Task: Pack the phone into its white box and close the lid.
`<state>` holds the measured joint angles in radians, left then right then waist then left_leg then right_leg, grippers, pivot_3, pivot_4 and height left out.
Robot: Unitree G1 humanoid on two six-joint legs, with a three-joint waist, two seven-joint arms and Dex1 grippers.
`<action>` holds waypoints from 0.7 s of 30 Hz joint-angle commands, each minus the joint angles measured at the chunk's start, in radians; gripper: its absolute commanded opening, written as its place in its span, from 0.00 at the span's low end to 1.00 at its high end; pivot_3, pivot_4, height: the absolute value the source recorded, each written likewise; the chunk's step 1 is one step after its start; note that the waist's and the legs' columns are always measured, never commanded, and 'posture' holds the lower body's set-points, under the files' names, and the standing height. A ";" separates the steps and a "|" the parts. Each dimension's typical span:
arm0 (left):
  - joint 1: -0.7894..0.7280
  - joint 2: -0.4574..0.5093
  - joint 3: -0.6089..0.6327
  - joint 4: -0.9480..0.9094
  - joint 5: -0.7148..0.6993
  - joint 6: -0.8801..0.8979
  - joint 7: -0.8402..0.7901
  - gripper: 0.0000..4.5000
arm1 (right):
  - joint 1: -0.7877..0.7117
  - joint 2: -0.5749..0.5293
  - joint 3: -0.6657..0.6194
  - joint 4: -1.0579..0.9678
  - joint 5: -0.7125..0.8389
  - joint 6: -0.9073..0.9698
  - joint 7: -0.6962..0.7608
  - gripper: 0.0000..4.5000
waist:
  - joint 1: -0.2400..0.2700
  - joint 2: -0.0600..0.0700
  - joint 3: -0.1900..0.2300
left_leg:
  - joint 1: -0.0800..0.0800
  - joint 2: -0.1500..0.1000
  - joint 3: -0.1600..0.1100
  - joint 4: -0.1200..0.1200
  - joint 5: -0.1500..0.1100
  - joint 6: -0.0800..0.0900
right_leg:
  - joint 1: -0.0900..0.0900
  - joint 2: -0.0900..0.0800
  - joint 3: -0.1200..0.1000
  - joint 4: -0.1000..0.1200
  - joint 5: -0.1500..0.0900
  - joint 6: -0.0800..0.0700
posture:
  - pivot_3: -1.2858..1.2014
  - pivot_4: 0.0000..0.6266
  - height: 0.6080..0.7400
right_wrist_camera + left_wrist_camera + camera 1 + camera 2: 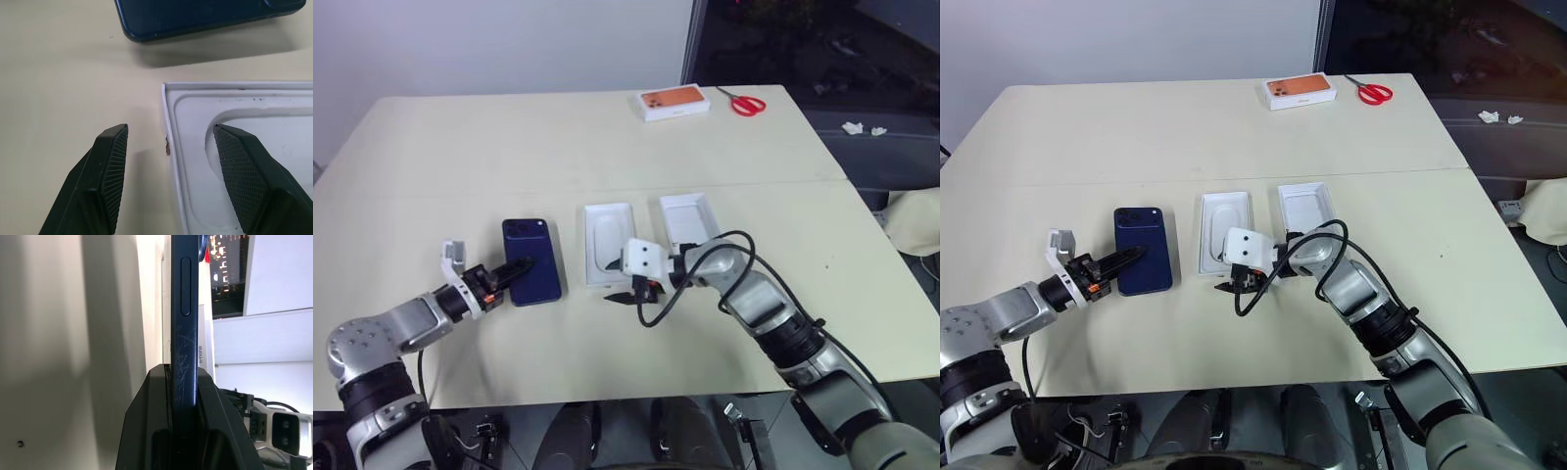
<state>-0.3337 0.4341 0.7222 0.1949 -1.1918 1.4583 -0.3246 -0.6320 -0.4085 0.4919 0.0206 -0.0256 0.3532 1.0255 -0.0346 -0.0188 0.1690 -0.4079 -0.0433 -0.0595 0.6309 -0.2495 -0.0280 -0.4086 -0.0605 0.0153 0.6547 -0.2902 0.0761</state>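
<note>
The left gripper (514, 276) has its two black fingers pinched tight on the left edge of the phone (532, 259), a slim navy slab with rounded corners and a square camera bump at its far corner. In the left wrist view the fingers sandwich its scuffed glossy side rail. Its long axis runs from six to twelve o'clock across the cream table (460, 147).

Just at three o'clock from the phone lies the white box (609, 244), parallel to it, a shallow matte cardboard tray with an oval recess showing inside. At three o'clock again, just beside, sits the lid (689, 218), plain white inner side up.

The right gripper (168, 161) hovers at the box's near end, fingers spread wide and empty, ribbed pads straddling the box's corner wall.

So the phone has a short sideways trip toward three o'clock, with no turn needed as I judge it, and the left arm already holds it.
</note>
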 commanded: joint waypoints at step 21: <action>0.013 0.006 -0.010 -0.030 -0.051 -0.030 -0.004 0.04 | -0.031 0.019 0.004 0.044 -0.011 0.026 0.056 0.47 | 0.018 0.000 0.000 | 0.000 0.000 0.000 0.001 0.000 0.000 | 0.000 0.000 0.000 0.001 0.000 0.000 | 0.52 0.24 1.00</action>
<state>-0.3156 0.4322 0.7103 0.1932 -1.2107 1.4417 -0.3187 -0.6578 -0.3989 0.4991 0.0812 -0.0528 0.3779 1.0680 -0.0166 -0.0191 0.1689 -0.4077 -0.0433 -0.0596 0.6316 -0.2494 -0.0281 -0.4084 -0.0604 0.0151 0.6552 -0.2902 0.0761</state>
